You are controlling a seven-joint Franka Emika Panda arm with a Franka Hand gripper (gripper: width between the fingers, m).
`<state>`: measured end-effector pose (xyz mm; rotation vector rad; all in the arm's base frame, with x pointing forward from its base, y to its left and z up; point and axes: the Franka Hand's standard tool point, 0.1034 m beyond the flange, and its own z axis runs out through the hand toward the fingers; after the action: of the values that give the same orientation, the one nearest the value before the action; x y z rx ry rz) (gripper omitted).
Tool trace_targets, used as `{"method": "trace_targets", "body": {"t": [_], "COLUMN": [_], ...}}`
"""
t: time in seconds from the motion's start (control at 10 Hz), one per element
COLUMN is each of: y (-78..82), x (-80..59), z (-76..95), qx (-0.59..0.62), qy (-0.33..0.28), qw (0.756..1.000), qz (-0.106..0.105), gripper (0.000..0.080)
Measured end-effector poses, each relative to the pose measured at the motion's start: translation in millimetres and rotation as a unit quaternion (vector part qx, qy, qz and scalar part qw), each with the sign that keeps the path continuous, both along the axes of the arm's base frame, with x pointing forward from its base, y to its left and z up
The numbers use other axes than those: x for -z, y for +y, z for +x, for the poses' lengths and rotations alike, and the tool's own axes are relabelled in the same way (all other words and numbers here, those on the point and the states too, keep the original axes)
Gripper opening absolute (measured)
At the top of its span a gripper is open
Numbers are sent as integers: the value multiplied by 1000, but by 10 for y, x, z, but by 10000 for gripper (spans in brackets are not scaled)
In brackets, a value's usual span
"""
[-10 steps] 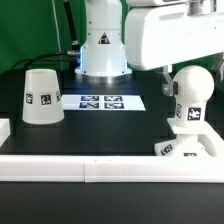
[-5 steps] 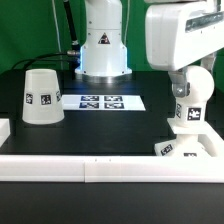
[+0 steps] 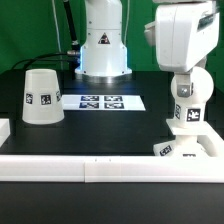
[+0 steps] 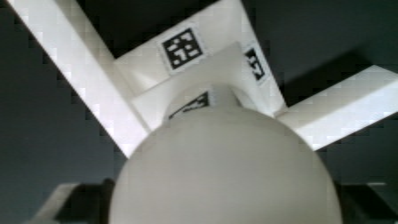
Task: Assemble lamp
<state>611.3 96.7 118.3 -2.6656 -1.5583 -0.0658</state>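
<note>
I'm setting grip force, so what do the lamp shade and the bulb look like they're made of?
The shade is probably plastic with a matte white finish: its surface is even and dull, without glare. The bulb is likely the same matte white plastic: it looks smooth and opaque, with only soft shading in the wrist view.

No readable words, numbers or brand names. Only black-and-white square tags:
- Shade [image 3: 42, 97]: three tags.
- Bulb [image 3: 195, 95]: two tags, low on its neck.
- Base [image 3: 190, 148]: two tags on its near face.
- Marker board [image 3: 103, 101]: several tags printed flat.
- Arm's white pedestal [image 3: 103, 55]: small dark emblem, too small to read.
- Wrist view: three tags on white surfaces beyond the bulb, patterns sharp, no lettering.
</note>
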Motion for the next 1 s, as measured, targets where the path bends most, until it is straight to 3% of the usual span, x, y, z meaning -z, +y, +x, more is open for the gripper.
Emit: {"method": "trace_targets", "body": {"t": [0.4, 1.0], "y": [-9, 4], "x": [2, -23], "z": [-3, 9], "qx": [19, 231], "qy": [-2, 10], "qw": [1000, 973], "qz": [1, 7], "gripper": [576, 577]}}
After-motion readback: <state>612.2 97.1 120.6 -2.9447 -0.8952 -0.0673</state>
